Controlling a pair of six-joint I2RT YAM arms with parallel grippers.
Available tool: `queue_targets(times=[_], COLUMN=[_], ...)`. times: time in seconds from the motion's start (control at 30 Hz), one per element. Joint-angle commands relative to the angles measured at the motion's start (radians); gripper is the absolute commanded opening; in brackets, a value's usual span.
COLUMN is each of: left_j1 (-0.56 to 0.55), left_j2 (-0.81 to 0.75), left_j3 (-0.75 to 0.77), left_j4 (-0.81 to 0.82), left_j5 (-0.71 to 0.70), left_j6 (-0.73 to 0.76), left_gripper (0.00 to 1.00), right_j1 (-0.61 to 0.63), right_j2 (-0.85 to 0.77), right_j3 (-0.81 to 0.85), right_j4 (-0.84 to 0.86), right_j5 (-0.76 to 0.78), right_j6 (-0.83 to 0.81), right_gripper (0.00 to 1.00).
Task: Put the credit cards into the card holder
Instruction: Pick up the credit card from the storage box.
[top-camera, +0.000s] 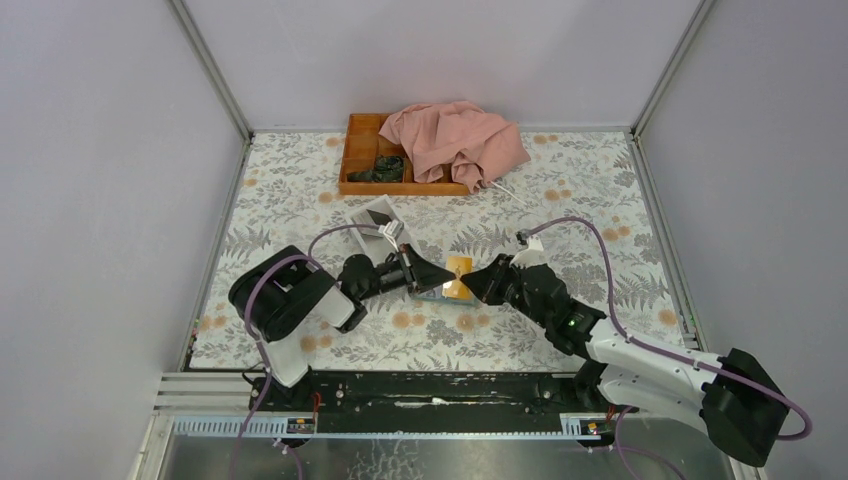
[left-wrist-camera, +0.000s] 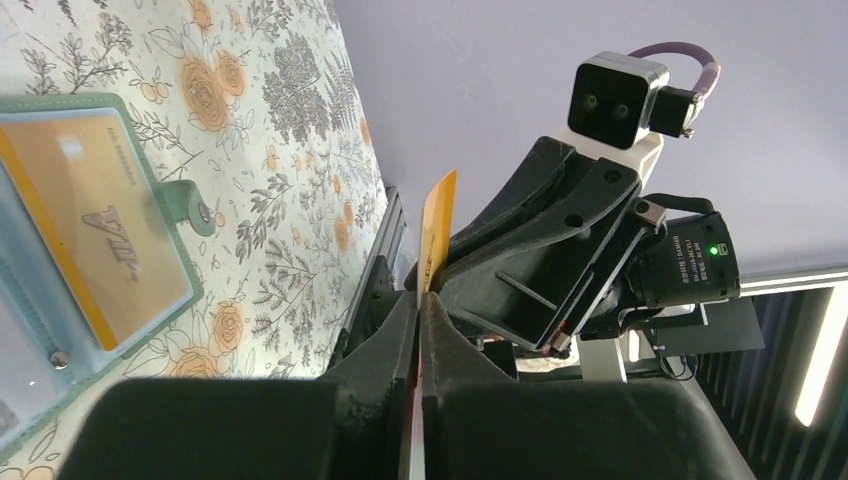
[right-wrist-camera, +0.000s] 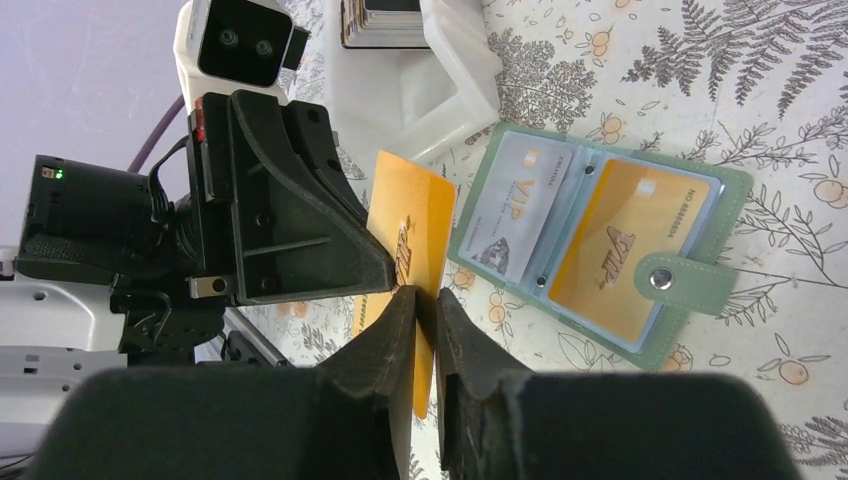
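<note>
Closest in, my right pincer (right-wrist-camera: 425, 295) is clamped on one edge of an orange card (right-wrist-camera: 410, 225), and my left pincer (left-wrist-camera: 420, 295) pinches the opposite edge, holding it off the table (right-wrist-camera: 780, 60). I judge it light, stiff and slick, best gripped by an edge. Beneath it the card holder (right-wrist-camera: 735, 190) lies open, with a pale card (right-wrist-camera: 510, 215) and a second orange card (right-wrist-camera: 625, 245) sleeved inside. Beyond stands a white box (right-wrist-camera: 440, 90).
</note>
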Motion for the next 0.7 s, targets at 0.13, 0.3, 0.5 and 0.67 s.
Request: queue_targets(times=[0.13,0.3,0.5,0.67], left_j1=[0.097,0.144,0.189,0.204], left_j2=[0.031,0.064,0.105,0.071], left_j3=[-0.007,-0.023,-0.056,-0.063], left_j4=[0.125,0.123,0.123,-0.027], left_j5=[0.029,0.029,-0.013,-0.058], left_j6=[-0.069,-0.068,-0.065,0.029], left_gripper=[0.34,0.41,0.58,0.49], right_j1=[0.002,0.002,0.002,0.002], right_j2=[0.069,0.146,0.195,0.245], right_j3=[0.030,0.067,0.118,0.241], right_j4=[0.118,0.113,0.040,-0.178], right_j5=[-0.085,-0.068,0.013,0.119], right_j6=[0.010,-0.013,-0.068,-0.129], right_gripper=[0.00,0.00,0.00,0.00])
